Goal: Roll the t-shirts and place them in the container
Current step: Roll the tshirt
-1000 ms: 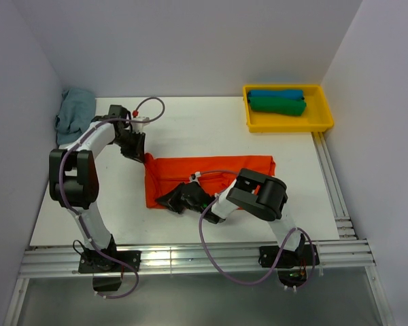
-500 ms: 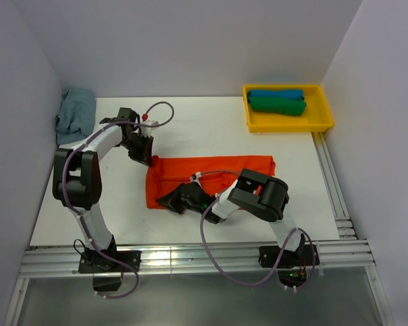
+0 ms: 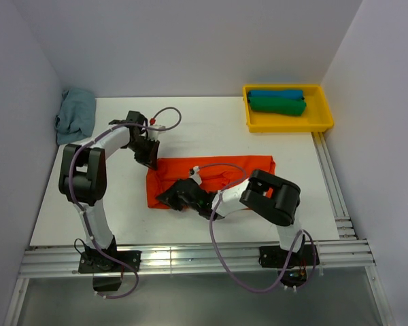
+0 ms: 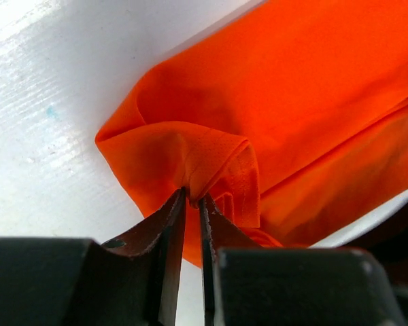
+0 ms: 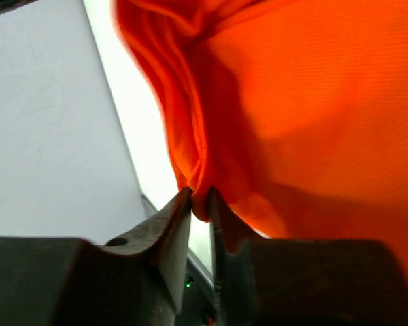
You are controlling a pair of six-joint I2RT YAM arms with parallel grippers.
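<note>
**Orange-red t-shirt (image 3: 173,171): gripped at both corners of its left end**

1. Position of the work item. The orange-red t-shirt lies as a long folded band across the middle of the white table (image 3: 211,125). Its long axis runs left to right. The right end lies flat; the left end is bunched and partly lifted.

2. Right gripper (image 3: 164,200). This unit is at the near-left corner of the band. The right arm reaches leftward over the near edge of the cloth. In the right wrist view the right gripper (image 5: 200,197) has its fingers drawn almost together, with a hanging fold of the shirt (image 5: 326,102) clamped between the tips.

3. Left gripper (image 3: 149,161). This unit is at the far-left corner of the band. In the left wrist view the left gripper (image 4: 192,197) has its fingers nearly closed on a raised fold of the shirt (image 4: 313,88). The cloth just beyond the tips is puckered.

4. Far left. A grey-blue t-shirt (image 3: 75,114) lies crumpled in the far left corner, against the side wall, well apart from the band.

5. Far right. A yellow tray (image 3: 289,126) stands in the far right corner. It holds a rolled green t-shirt (image 3: 277,105) and, touching it on the far side, a rolled blue t-shirt (image 3: 275,94).
</note>
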